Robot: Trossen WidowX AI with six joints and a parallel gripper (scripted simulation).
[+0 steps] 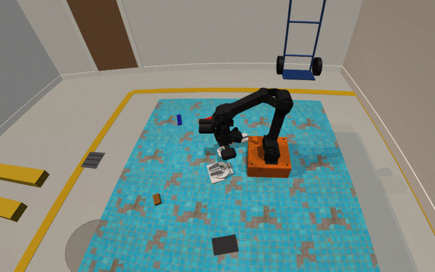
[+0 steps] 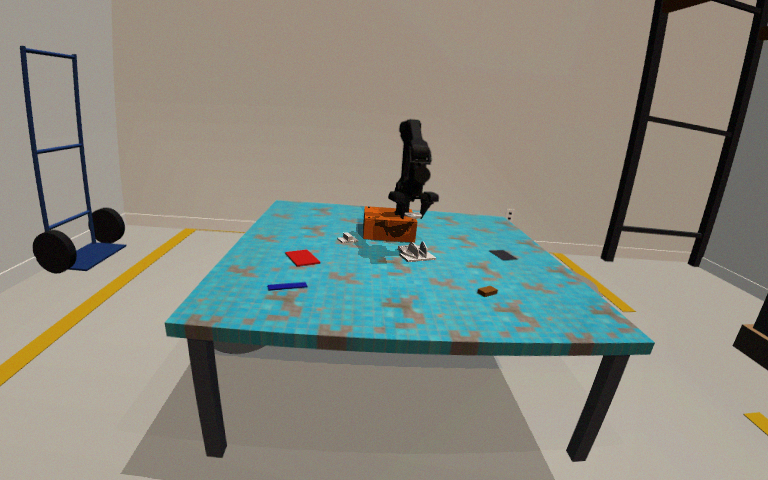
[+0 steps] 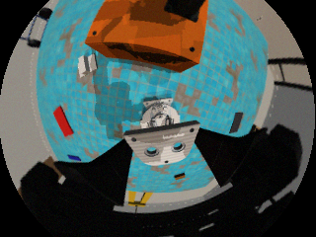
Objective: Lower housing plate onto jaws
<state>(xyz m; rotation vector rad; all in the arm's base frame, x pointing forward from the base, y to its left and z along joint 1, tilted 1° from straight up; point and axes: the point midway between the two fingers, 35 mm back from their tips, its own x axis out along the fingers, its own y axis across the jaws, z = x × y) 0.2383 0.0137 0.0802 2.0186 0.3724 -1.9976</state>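
Note:
The white housing plate [image 1: 220,151] [image 2: 412,215] [image 3: 164,155] has two round holes, seen in the wrist view. My gripper [image 2: 412,215] [image 3: 161,133] is shut on it, a black finger at each side, and holds it in the air. The white gripper base [image 1: 217,180] [image 3: 157,103] lies on the table. In the exterior view two grey pointed jaws [image 2: 417,249] stand up from it. In the top view the plate appears beyond the base, and in the wrist view it partly overlaps it. The plate and base are apart. The jaw stubs are too small to make out.
The orange arm mount [image 1: 269,171] [image 3: 143,30] stands close to the base. A small white stand [image 1: 244,137] [image 2: 347,238] [image 3: 87,66] is beside the mount. A red plate [image 2: 302,257], a blue bar [image 2: 287,286], a brown block [image 2: 487,291] and a dark pad [image 2: 503,254] lie farther out.

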